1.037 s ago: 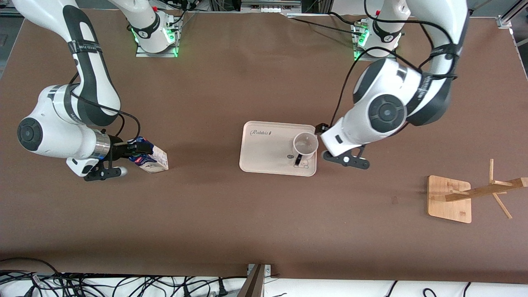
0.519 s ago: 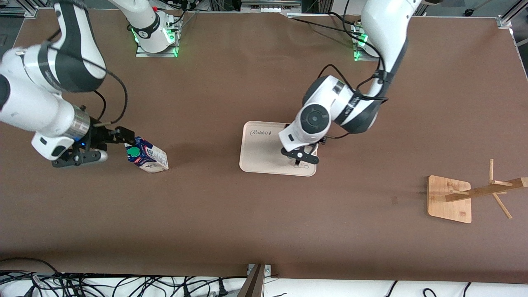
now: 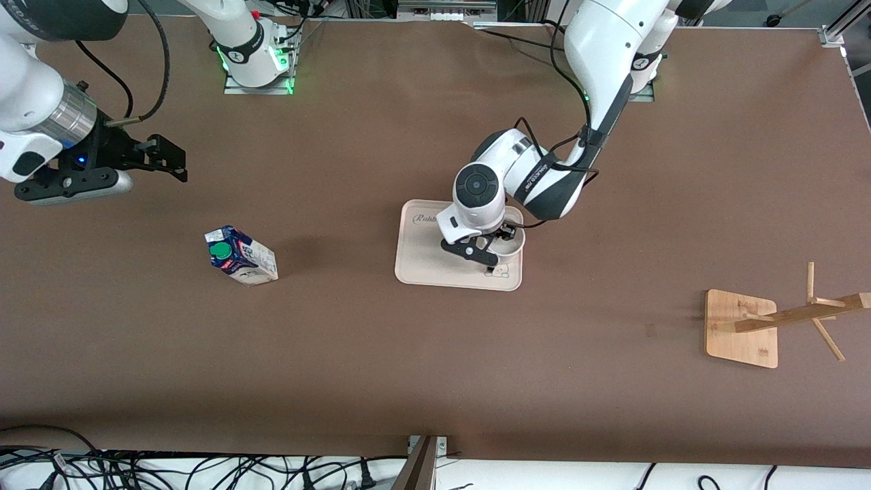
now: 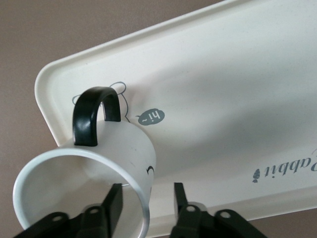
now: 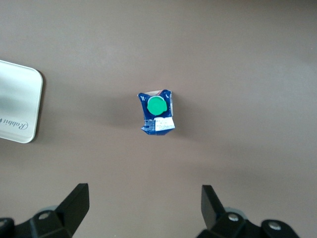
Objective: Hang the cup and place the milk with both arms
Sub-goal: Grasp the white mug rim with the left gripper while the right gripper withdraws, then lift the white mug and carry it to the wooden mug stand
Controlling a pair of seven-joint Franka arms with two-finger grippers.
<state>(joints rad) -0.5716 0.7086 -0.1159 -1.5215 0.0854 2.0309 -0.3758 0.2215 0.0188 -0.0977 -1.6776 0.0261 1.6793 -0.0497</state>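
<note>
The mug (image 4: 84, 186) on the cream tray (image 4: 237, 74) has its rim wall between the still-closing fingers of the left gripper (image 4: 143, 203), handle turned away from the pincer, while the right gripper (image 5: 143, 208), spread wide, is held high over the table near the milk carton (image 5: 157, 112).

The whole brown surface (image 3: 435, 354) is taken in from a high camera facing both arm bases, looking steeply down. The left wrist view is taken close above the left claw (image 4: 144, 198), looking down past its black fingers onto the small white mug with the black loop handle (image 4: 99, 163) and the cream rectangular tray (image 4: 223, 99) just below. The right wrist view is taken from higher up, the right claw (image 5: 143, 203) hanging well above the dark blue gable-top carton with the green cap (image 5: 157, 112). The tray's corner (image 5: 20, 106) is shared by both wrist views; everything is also covered by the front view.
</note>
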